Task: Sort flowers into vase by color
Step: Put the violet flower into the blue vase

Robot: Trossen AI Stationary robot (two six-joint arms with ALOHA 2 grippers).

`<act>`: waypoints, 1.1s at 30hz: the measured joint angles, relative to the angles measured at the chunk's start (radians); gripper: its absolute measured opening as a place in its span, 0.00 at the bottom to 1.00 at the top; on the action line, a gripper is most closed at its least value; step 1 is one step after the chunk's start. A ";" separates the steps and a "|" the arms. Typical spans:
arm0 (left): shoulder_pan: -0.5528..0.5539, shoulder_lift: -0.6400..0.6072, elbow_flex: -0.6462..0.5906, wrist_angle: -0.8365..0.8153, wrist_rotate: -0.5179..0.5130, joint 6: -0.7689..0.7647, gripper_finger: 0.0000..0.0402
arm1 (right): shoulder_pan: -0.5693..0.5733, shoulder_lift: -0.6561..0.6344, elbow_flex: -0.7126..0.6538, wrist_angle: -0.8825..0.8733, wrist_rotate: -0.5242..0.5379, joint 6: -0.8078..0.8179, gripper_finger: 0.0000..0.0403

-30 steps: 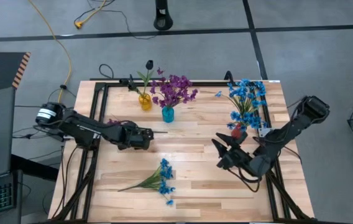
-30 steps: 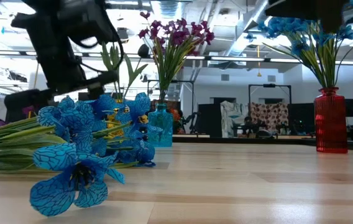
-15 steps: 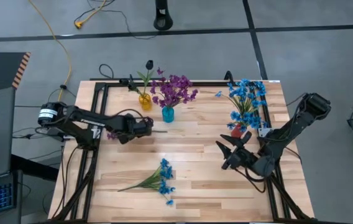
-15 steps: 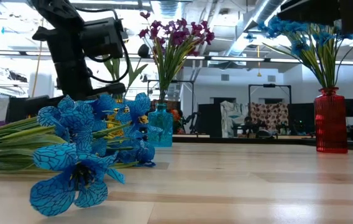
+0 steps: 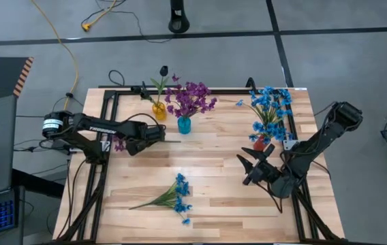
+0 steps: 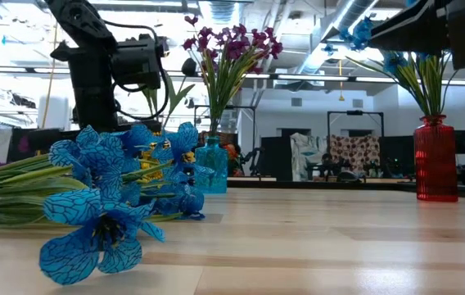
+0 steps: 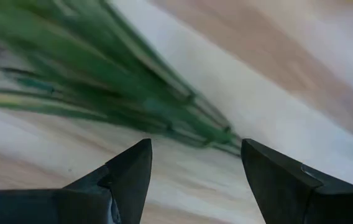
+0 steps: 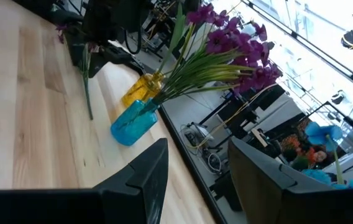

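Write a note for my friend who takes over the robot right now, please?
Left tool: open, near the table's left side, by a purple sprig lying there.
Right tool: open and empty, waiting on the right in front of the red vase.
Done: purple flowers stand in the blue vase, blue flowers in the red vase, dark flowers in the yellow vase.
Left: the blue bunch on the table's front and the purple sprig.
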 joint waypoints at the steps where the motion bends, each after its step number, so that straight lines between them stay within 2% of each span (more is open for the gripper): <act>1: 0.001 0.000 -0.007 0.002 0.015 0.000 0.59 | 0.000 0.000 0.000 -0.012 0.000 0.015 0.48; 6: 0.001 -0.004 -0.040 0.006 0.038 -0.044 0.59 | 0.000 0.000 0.001 -0.045 0.000 0.059 0.48; 11: 0.005 -0.003 -0.041 0.007 0.035 -0.027 0.58 | 0.000 0.000 0.001 -0.044 0.000 0.061 0.48; 21: 0.004 -0.002 -0.037 0.007 0.073 0.041 0.44 | 0.000 0.000 0.001 -0.044 -0.001 0.062 0.48; 29: 0.011 -0.001 -0.037 0.016 0.034 -0.027 0.43 | 0.000 0.000 0.001 -0.044 -0.001 0.062 0.48; 33: 0.012 0.000 -0.037 0.063 0.038 -0.011 0.43 | 0.000 0.000 0.001 -0.044 -0.001 0.061 0.48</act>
